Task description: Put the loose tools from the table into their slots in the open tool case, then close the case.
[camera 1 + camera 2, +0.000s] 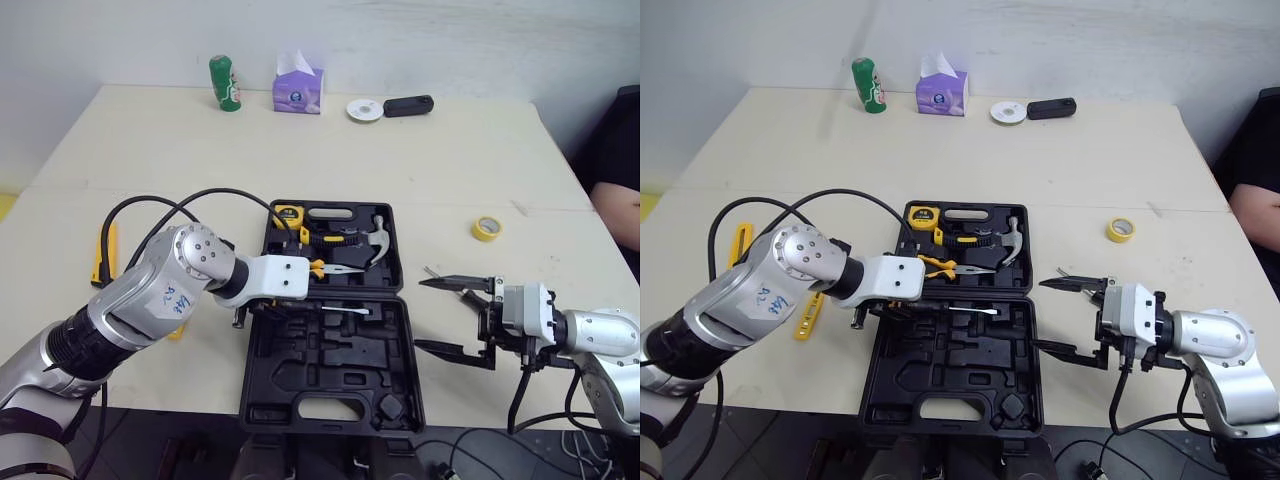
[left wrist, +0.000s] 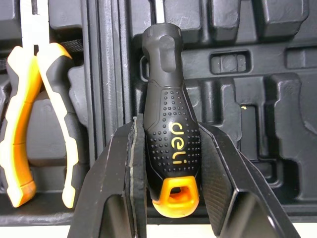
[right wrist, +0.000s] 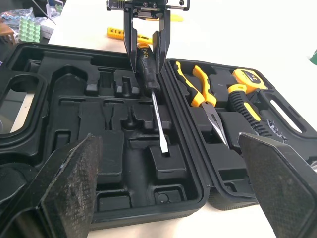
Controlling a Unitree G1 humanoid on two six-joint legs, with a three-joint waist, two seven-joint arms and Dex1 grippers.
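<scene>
Now, left end effector (image 2: pixel 171 131) clamped on screwdriver (image 3: pixel 156 116) over tool case (image 1: pixel 330 400); right end effector (image 1: pixel 420 314) wide apart alongside.

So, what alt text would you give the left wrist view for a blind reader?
The left gripper clamps the black, orange-ended handle of a Deli screwdriver, held over the moulded slots of the open tool case. Yellow-handled pliers sit in the case's other half.

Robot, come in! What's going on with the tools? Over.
Left hand shut on screwdriver, blade in open case. Right hand open, empty, beside case. Nothing blocking.
</scene>
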